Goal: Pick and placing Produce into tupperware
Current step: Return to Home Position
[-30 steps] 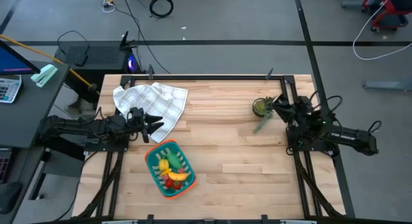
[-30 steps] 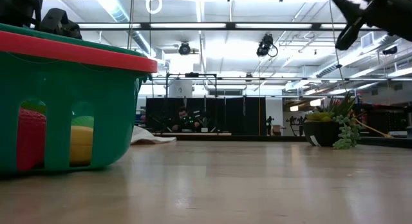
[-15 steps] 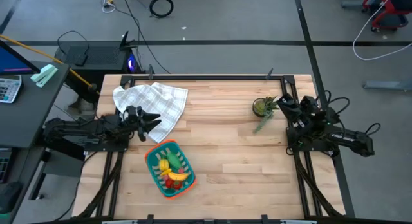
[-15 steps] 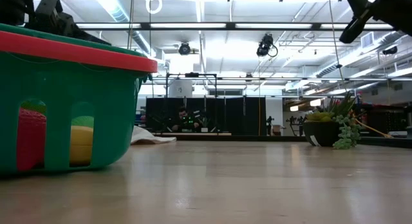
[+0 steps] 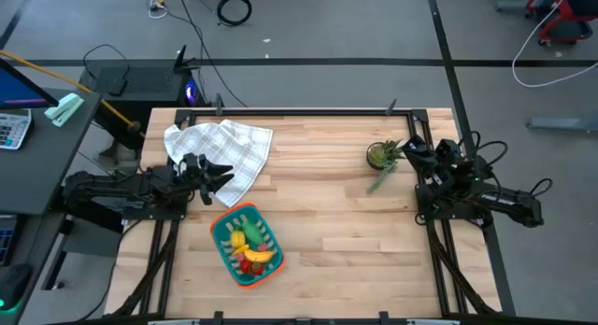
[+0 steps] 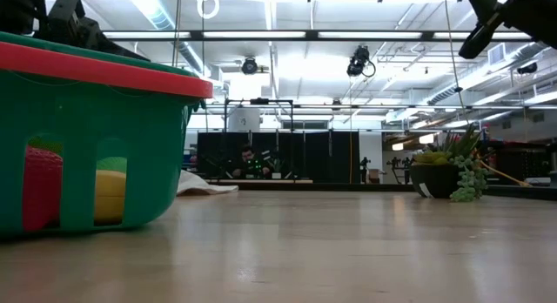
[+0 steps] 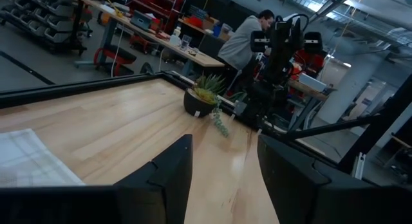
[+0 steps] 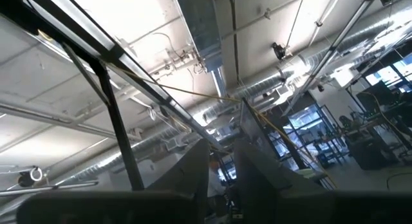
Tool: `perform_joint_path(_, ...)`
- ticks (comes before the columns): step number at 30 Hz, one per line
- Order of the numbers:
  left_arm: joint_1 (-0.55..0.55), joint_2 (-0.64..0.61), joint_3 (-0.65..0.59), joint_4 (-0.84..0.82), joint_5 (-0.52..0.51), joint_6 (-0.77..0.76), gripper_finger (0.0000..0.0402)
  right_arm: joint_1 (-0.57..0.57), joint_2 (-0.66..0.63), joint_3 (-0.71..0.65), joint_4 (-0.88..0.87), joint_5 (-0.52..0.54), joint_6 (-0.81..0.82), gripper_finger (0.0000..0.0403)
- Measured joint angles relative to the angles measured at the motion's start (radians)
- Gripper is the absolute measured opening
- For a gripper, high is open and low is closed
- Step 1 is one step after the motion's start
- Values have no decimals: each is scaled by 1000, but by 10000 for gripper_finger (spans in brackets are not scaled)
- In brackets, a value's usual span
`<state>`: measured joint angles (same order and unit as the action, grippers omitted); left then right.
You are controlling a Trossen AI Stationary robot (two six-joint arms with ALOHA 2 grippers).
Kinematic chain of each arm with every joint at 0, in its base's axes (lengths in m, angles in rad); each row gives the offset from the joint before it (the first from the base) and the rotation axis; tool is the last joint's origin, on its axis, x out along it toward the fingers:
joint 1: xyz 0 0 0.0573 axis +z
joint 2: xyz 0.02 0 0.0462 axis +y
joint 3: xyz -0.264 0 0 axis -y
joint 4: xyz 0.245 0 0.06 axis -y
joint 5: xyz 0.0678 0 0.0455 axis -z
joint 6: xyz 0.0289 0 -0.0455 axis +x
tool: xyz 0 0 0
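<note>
Produce, small toy fruits and vegetables [image 5: 249, 251], lay in the shallow teal orange-rimmed tupperware [image 5: 219, 233], so my empty left gripper [image 5: 224, 174], half open at the white checked cloth [image 5: 234, 143], had to draw home smoothly without snagging it, my narrowly parted right gripper [image 5: 411, 149] near the green potted plant [image 5: 378, 156]
</note>
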<state>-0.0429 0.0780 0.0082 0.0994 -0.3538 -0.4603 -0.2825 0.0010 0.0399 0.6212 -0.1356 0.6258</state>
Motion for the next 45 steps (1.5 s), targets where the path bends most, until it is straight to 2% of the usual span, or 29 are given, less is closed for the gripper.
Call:
perform_joint_path(6, 0, 0, 0, 0, 0, 0, 178, 0, 0, 0, -5, -6, -4, 82)
perform_joint_path(11, 0, 0, 0, 0, 0, 0, 178, 12, 0, -2, -103, -153, -147, 82)
perform_joint_path(14, 0, 0, 0, 0, 0, 0, 182, 27, 0, -2, -216, -176, -173, 82)
perform_joint_path(17, 0, 0, 0, 0, 0, 0, 183, 34, 0, -2, -338, -152, -244, 82)
perform_joint_path(21, 0, 0, 0, 1, 0, 0, 179, 34, -1, -3, -449, -50, -316, 82)
perform_joint_path(26, 0, 0, 0, 0, 0, 0, 178, 34, -1, -3, -470, 66, -371, 82)
perform_joint_path(45, 0, 0, 0, 1, 0, 0, 180, 30, 38, -3, -472, 68, -357, 82)
